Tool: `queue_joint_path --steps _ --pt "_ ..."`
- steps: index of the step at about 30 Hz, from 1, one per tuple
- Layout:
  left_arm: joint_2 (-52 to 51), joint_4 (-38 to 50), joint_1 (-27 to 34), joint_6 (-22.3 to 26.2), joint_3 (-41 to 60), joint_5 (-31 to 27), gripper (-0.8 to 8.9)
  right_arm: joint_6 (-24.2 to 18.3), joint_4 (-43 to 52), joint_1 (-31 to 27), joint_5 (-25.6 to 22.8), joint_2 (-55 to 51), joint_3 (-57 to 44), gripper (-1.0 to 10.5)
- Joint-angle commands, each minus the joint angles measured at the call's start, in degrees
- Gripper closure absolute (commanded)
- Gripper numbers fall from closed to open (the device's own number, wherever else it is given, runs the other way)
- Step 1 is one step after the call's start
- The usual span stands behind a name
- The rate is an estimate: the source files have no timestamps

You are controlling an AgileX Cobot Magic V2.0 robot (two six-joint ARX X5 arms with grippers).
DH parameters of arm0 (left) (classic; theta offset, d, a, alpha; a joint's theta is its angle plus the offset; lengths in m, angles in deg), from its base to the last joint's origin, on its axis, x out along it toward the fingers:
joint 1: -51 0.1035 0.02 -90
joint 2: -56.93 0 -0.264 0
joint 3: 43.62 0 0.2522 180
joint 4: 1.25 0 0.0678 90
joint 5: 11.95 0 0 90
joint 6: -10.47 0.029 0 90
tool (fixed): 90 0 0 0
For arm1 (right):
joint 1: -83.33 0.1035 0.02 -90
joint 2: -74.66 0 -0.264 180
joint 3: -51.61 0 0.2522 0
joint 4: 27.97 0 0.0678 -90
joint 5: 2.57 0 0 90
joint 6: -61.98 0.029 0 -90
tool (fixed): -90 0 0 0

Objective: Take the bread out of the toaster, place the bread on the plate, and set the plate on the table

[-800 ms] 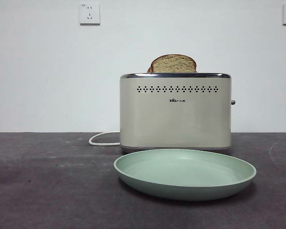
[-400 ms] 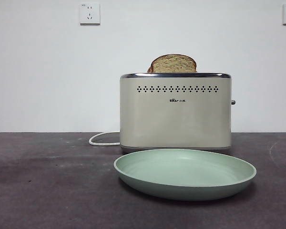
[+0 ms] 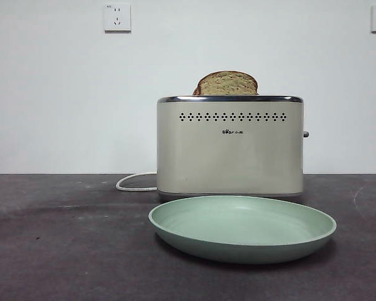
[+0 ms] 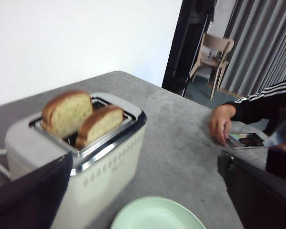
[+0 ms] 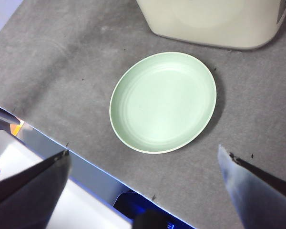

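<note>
You are starting the first step: the bread [image 4: 66, 113] is standing in the toaster [image 3: 230, 147], with the empty plate [image 3: 242, 227] on the table [image 3: 62, 244] just in front. Both grippers are hovering with jaws spread wide and empty, the left gripper [image 4: 143, 191] nearer the toaster and the right gripper [image 5: 143, 186] off to the side of the plate. Bring the left across from the side to the wider slice, not the narrower one [image 4: 99, 125] beside it, and pinch its exposed top across the flat faces.

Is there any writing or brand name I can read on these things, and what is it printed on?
Toaster: a small dark logo under the rows of holes, too small to read.
Wall sockets: tiny marks at the corners, unreadable.
Plate, bread and table: no text.
</note>
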Motion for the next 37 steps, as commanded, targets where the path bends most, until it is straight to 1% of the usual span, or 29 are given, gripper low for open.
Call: queue_joint_path --steps 1,4,11,12,15,18,24,30,34,35,37 --pt "7.04 0.55 -2.78 5.18 -5.14 -1.90 2.77 0.02 0.33 0.15 0.04 0.39 0.09 3.7" --pt "14.19 0.57 -5.22 8.00 -10.73 -3.54 2.77 0.00 0.33 0.15 0.04 0.74 0.09 3.7" --pt "28.15 0.85 -9.60 15.34 -20.72 -11.23 2.79 0.00 0.33 0.15 0.02 0.74 0.09 3.7" --pt "30.29 1.01 -10.08 16.48 -22.03 -11.74 2.79 0.00 0.33 0.15 0.02 0.74 0.09 3.7" --pt "34.49 3.19 -10.99 17.70 -23.78 -11.80 2.79 0.02 0.31 0.15 0.02 0.74 0.09 3.7" --pt "37.27 6.43 -11.67 18.08 -23.80 -12.66 2.79 0.00 0.31 0.15 0.02 0.74 0.09 3.8" --pt "40.81 10.12 -12.35 18.84 -23.80 -13.51 2.83 0.07 0.28 0.15 0.04 0.74 0.09 3.8" --pt "42.66 11.47 -12.94 19.56 -23.80 -15.69 2.84 0.07 0.28 0.15 0.04 0.74 0.09 3.8" --pt "43.82 11.21 -13.22 19.54 -23.80 -15.67 2.89 0.07 0.28 0.15 0.02 0.74 0.09 3.8" --pt "44.09 11.21 -13.33 19.54 -23.80 -15.67 3.06 0.07 0.28 0.15 0.02 0.74 0.09 3.8" --pt "44.26 11.13 -13.62 19.54 -23.80 -15.72 3.77 0.07 0.28 0.15 0.02 0.74 0.09 3.8"
